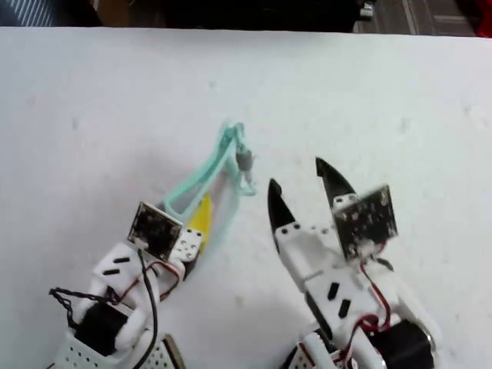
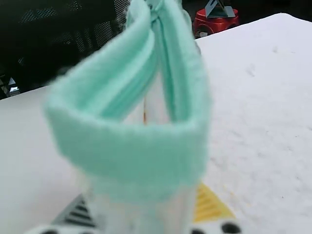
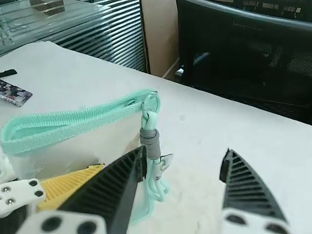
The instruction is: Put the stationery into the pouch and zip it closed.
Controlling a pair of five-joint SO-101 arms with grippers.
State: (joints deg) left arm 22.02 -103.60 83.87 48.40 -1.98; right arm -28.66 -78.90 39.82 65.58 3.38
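Open mint pouch point(image 1: 201, 188) on table point(image 1: 369, 100)
Left gripper point(image 1: 196, 223) pinches its end; right gripper point(image 1: 296, 175) gapes empty beside zip pull point(image 1: 246, 163).

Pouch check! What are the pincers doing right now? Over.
Left pincer shut on pouch end. Right pincer open, close to the zip pull. Pouch upright, mouth unzipped.

The mint-green-edged translucent pouch point(image 1: 201, 178) carried a grey-sleeved mint cord pull point(image 3: 150, 139). The white left gripper point(image 1: 194, 221) had one ridged yellow pad point(image 1: 202, 217). The white right gripper point(image 1: 295, 175) bore ribbed black fingers point(image 1: 278, 209). The tabletop point(image 1: 384, 92) was plain white.
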